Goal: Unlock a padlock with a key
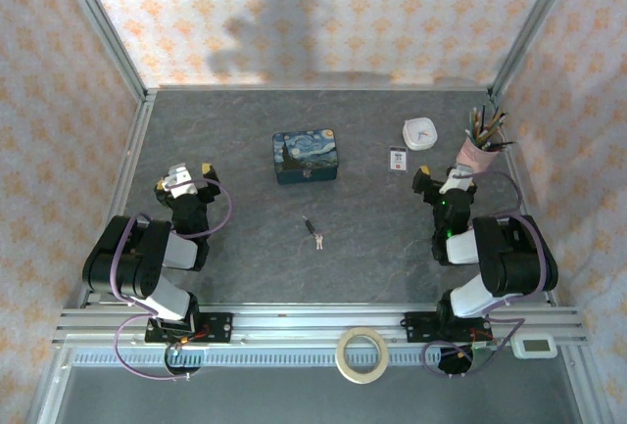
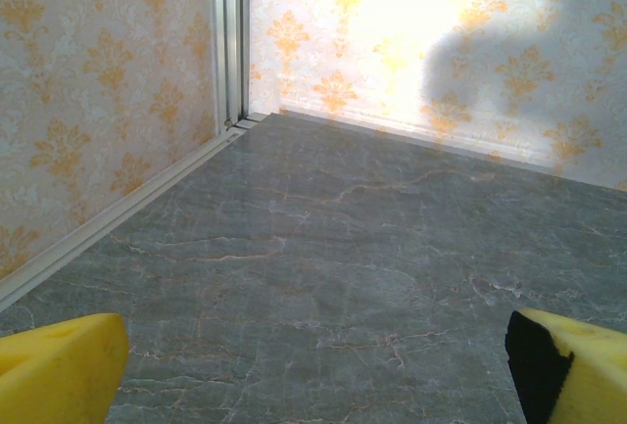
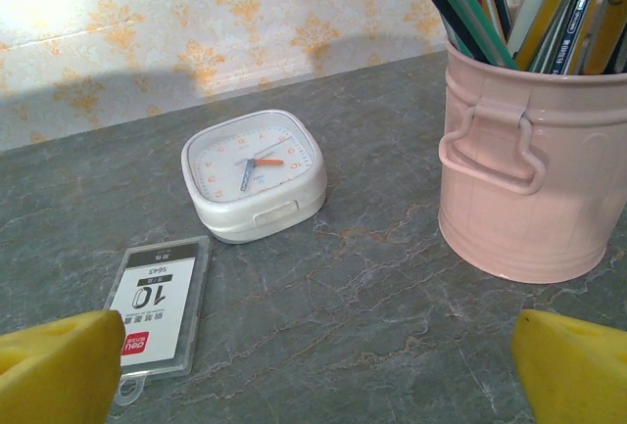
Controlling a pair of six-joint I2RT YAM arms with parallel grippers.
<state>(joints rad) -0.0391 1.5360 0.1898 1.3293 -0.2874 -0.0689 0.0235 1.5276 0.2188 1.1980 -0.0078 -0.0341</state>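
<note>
Tape roll (image 1: 362,355), bottom centre, is lying idle. Left gripper (image 2: 313,375) and right gripper (image 3: 313,370) are gaping, carrying nothing. Key (image 1: 313,232) is lying mid-frame, below starry-night box (image 1: 306,150) bearing, seemingly, the padlock (image 1: 308,175). Pickup is pending: pinching that thin key needs precision.

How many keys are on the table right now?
1. The key lies loose near the middle, on the near side of the blue box, apart from it. Its ring could carry another; too small to tell.
</note>
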